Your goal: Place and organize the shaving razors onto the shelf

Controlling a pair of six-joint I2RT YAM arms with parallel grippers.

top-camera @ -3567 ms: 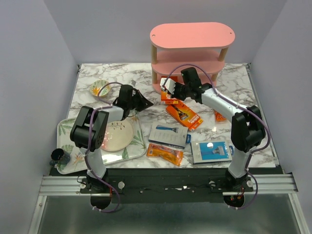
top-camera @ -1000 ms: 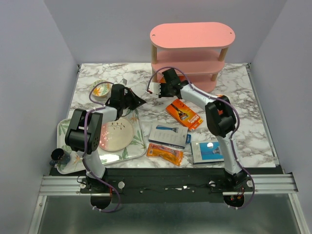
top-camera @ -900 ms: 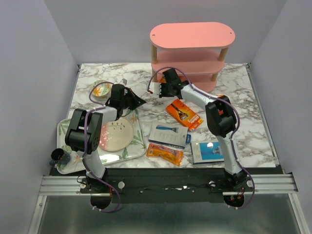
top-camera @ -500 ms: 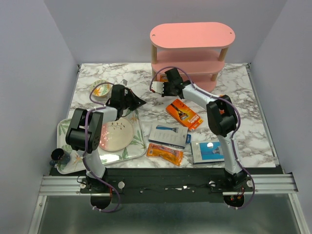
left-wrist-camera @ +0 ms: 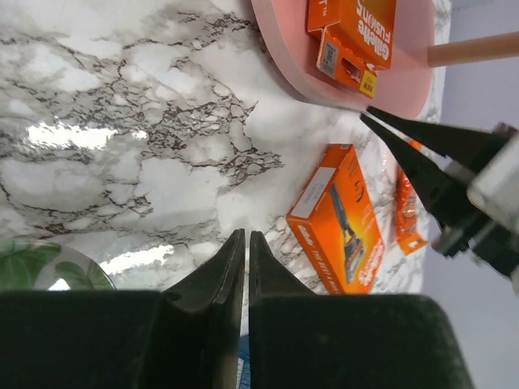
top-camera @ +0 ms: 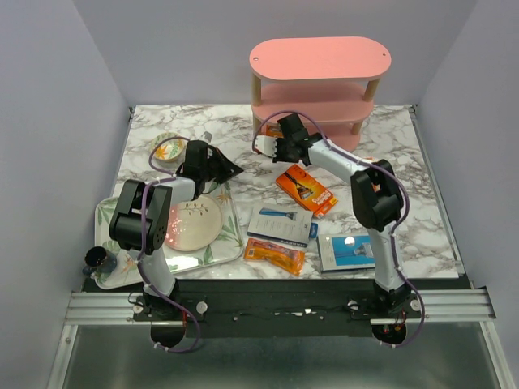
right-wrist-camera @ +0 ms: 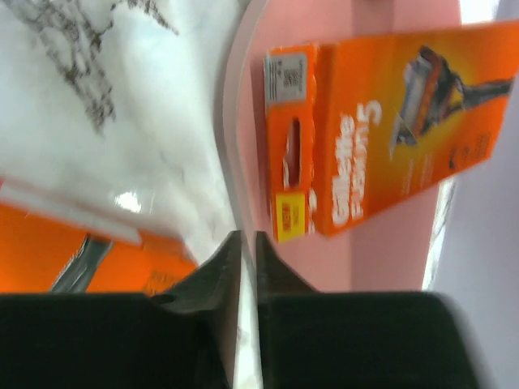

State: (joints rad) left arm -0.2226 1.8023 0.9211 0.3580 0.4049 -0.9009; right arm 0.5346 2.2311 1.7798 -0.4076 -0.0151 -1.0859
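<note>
At the table's far edge stands the shelf (top-camera: 319, 58). The right gripper (top-camera: 266, 146) sits just off the left end of its bottom board, jaws pressed nearly together and empty. The left gripper (top-camera: 236, 170) hangs over the far right corner of the tray (top-camera: 207, 255), also near-closed and holding nothing. On the marble are a mid-table orange pack (top-camera: 306, 189), plus a near-edge orange packet (top-camera: 274, 255), a left blue card (top-camera: 280, 224) and a right blue card (top-camera: 350, 252) toward the near edge.

Left wrist: only a slit between its own tips. The shelved orange pack (left-wrist-camera: 353, 32) lies flat at the bottom board's left end, skewed to the rim. A further orange packet (left-wrist-camera: 405, 212) lies past the mid-table one, toward the right edge.

Right wrist: same thin slit, tips at the board's rim, clear of the shelved pack.

My read: one pack is placed, five are left, and pushing the shelved one straight with the closed right gripper is next.
- Spread the jaws fully before descending for a later fetch.
- Flat packs on marble won't pinch from above, so take a long edge and tip the pack up.
- Enter low and level under the middle board, clear of the post.
- Set the next pack square beside the first, not on top of it.
</note>
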